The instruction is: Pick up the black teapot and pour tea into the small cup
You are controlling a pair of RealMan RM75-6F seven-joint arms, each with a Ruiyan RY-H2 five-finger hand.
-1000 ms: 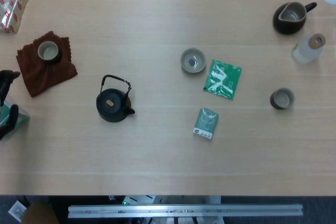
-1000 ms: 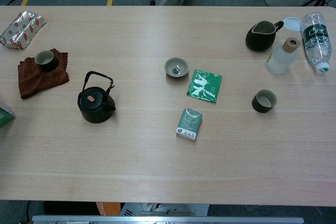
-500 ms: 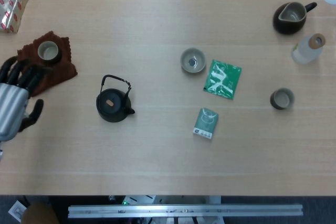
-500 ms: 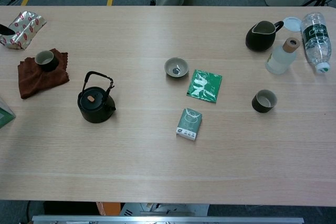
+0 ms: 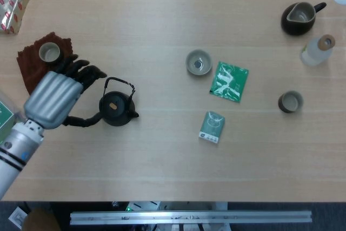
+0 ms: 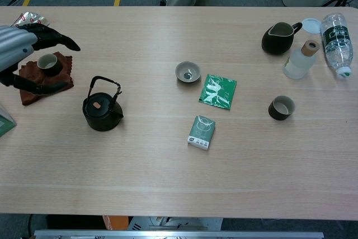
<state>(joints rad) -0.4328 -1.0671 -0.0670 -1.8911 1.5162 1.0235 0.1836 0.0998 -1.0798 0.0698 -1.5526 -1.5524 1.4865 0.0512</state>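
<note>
Teapot (image 5: 115, 108) stands on the worktop (image 5: 162, 14), just right of the left hand (image 5: 57, 97), which holds nothing, fingers spread apart.

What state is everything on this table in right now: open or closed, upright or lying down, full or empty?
Black cast-iron teapot: upright, lid on, handle raised, not held.
Left robot hand: open, fingers spread beside the teapot.
Small cup on the brown cloth: upright.
Grey bowl-shaped cup: upright, something small inside.
Dark cup: upright, contents unclear.
Dark pitcher: upright, uncovered.
Clear plastic bottle: lying down.
Frosted bottle: upright, stoppered.
Green foil packet: lying flat.
</note>
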